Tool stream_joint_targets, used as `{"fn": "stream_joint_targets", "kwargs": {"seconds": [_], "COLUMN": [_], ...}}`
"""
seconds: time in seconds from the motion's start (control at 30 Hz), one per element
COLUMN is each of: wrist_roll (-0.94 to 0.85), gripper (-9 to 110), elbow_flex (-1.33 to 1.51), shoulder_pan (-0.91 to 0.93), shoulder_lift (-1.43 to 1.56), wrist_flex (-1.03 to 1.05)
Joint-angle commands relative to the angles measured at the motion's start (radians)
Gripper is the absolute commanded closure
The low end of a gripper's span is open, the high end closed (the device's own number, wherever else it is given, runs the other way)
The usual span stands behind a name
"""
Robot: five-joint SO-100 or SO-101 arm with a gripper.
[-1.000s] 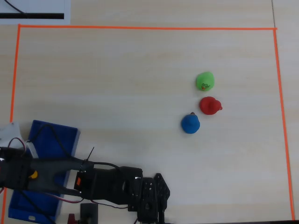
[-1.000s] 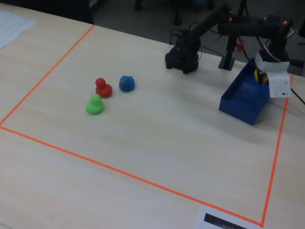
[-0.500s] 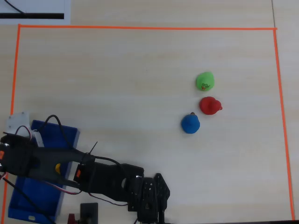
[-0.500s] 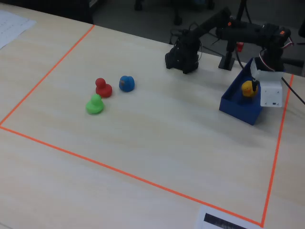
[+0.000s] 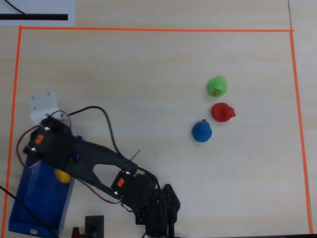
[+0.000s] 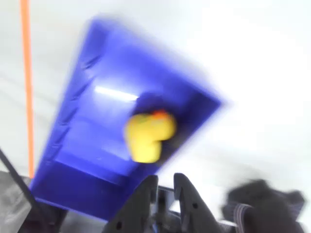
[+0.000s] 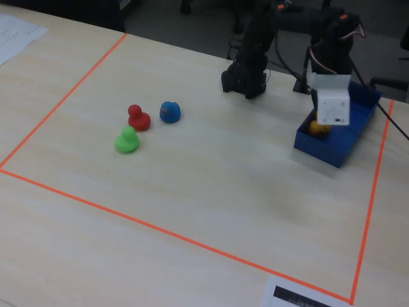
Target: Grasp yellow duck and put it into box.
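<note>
**Yellow duck lying in blue box; gripper raised clear of it**

The yellow duck (image 6: 147,134), a small rounded rubber toy with an orange beak, lies on the floor of the box (image 6: 82,150) near one long side wall. In the overhead view only part of the duck (image 5: 62,174) shows beside the arm. In the fixed view it (image 7: 317,127) sits low behind the near wall of the box (image 7: 332,150).

The box is a long rectangular tray of glossy blue plastic with low walls and ribbed inner sides. It stands at the table's corner, just inside the orange tape border (image 5: 153,29).

The gripper (image 6: 164,187) hangs above the box, apart from the duck. Its dark fingertips stand nearly together with a narrow gap and nothing held between them. The wrist view is motion-blurred.

Well apart on the pale wood-grain table (image 5: 148,89), a green duck (image 5: 217,86), a red duck (image 5: 222,112) and a blue duck (image 5: 201,131) cluster near each other.
</note>
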Motion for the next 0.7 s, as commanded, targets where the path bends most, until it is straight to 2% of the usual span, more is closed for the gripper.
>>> {"fn": "stream_joint_targets", "kwargs": {"seconds": [0.0,0.27,0.67], "wrist_roll": [-0.144,-0.417,-0.512], "gripper": [101,101,101], "elbow_flex": [0.299,0.988,1.62], "shoulder_pan": [0.235,0.693,0.905], "shoulder_lift": [0.377,0.893,1.342], "wrist_flex": [-0.114,-0.413,-0.497]}}
